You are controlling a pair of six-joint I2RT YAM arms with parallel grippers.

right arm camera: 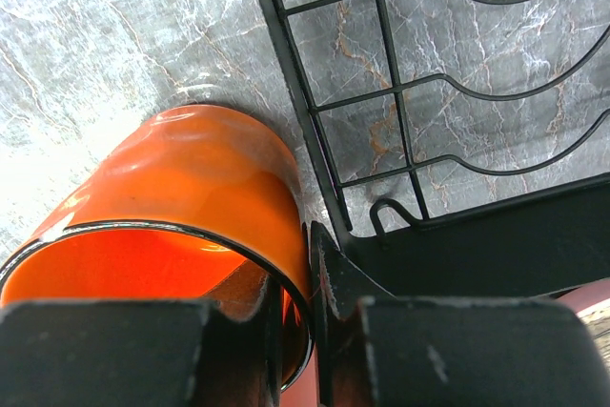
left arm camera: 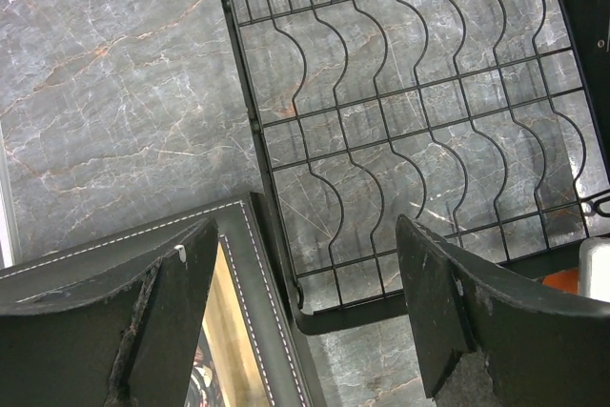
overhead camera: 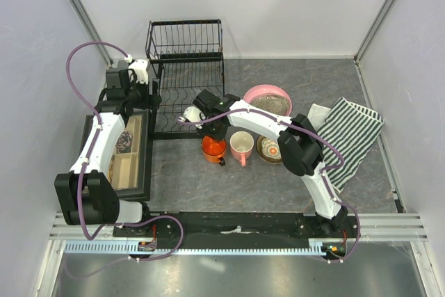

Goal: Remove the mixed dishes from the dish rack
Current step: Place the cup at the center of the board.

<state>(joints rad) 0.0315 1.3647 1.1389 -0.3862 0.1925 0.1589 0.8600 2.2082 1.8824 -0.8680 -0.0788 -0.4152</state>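
Orange mug (right arm camera: 191,207), shiny and smooth, is just by the near edge of the black wire dish rack (overhead camera: 184,67). The right gripper (right arm camera: 286,331) pinches its rim tight. A pink mug (overhead camera: 241,145) stands just right of it. The left gripper (left arm camera: 305,283) hangs with its jaws wide apart over the rack's near left corner.

The dish rack (overhead camera: 184,67) is black wire. At its five o'clock is an orange mug (overhead camera: 213,148), at that mug's three o'clock a pale pink mug (overhead camera: 242,145), then a bowl (overhead camera: 267,148) patterned white and tan. The shallow dish (overhead camera: 268,88) is pink with a speckled grey inside. The cloth (overhead camera: 351,133) is white with dark stripes. The table (overhead camera: 208,186) is grey marble veined white and rust; the box (left arm camera: 124,250) has a black frame stitched white.
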